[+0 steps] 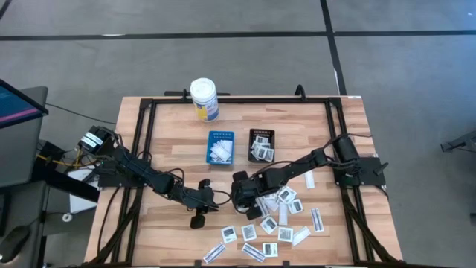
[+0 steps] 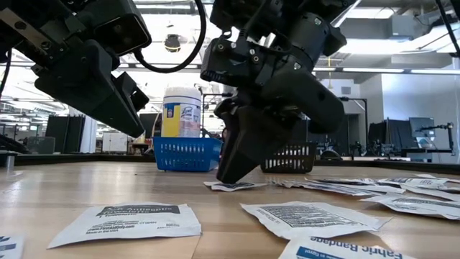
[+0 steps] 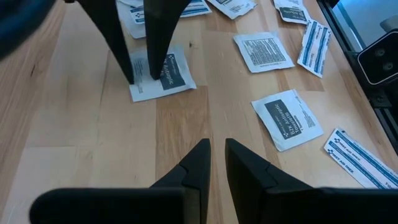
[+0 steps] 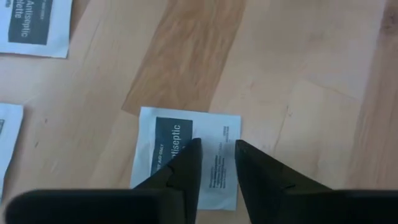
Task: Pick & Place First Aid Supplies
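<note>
Several small white first aid packets point(image 1: 286, 216) lie flat on the near right part of the wooden table. My right gripper point(image 4: 216, 146) points steeply down over one squarish packet with a dark printed block point(image 4: 186, 127), near the table's middle. Its fingers are open with a gap between them. The left wrist view shows the same packet point(image 3: 174, 78) under those fingers. My left gripper point(image 3: 216, 146) hangs above bare wood just left of it point(image 1: 212, 199). Its fingers are a narrow gap apart with nothing between them. My right gripper comes from above, slanting steeply down, with both open fingertips point(image 3: 154, 65) set down on the packet's printed top face point(image 4: 211, 130). The dark block lies under one finger and the fine print in the gap between the two. The packet lies flat on the table point(image 2: 233, 186).
A blue tray point(image 1: 220, 147) and a black tray point(image 1: 261, 144), each holding packets, stand side by side toward the far edge. A white bottle with a yellow label point(image 1: 204, 99) stands behind them. A black frame point(image 1: 141, 149) borders the table. Bare wood shows on the table's left half.
</note>
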Available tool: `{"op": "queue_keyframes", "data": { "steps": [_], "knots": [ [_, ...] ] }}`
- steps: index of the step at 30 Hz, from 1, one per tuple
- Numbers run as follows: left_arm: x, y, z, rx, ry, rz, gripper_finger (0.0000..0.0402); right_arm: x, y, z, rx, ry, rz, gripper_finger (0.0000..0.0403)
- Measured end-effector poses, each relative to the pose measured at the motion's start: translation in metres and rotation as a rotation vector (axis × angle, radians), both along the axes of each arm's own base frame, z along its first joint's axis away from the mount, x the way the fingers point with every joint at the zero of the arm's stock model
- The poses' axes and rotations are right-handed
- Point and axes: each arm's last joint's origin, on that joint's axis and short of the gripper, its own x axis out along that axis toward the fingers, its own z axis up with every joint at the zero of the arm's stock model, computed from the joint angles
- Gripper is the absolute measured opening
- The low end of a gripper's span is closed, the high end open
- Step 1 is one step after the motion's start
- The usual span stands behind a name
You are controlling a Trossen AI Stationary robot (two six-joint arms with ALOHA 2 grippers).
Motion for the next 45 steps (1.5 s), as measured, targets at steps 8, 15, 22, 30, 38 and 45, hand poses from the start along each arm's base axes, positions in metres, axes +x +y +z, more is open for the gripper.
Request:
{"op": "queue_keyframes", "data": {
  "steps": [8,15,22,30,38,45],
  "knots": [
    [0.0,0.0,0.0,0.0,0.0,0.0,0.0049,0.001,0.0,0.001,0.004,0.005,0.026,0.0007],
    [0.0,0.0,0.0,0.0,0.0,0.0,0.0049,0.001,0.0,0.003,-0.001,-0.008,0.038,0.0006],
    [0.0,0.0,0.0,0.0,0.0,0.0,0.0049,-0.001,0.005,0.013,0.012,-0.031,0.036,0.0008],
    [0.0,0.0,0.0,0.001,0.001,0.0,0.0049,-0.02,0.021,0.044,-0.064,-0.035,-0.089,0.0037],
    [0.0,0.0,0.0,0.001,0.001,0.0,0.0049,-0.022,0.032,0.027,-0.056,0.006,-0.067,0.0101],
    [0.0,0.0,0.0,0.001,0.001,0.0,0.0049,-0.025,0.035,0.018,-0.094,0.043,-0.059,0.0148]
  ]
}}
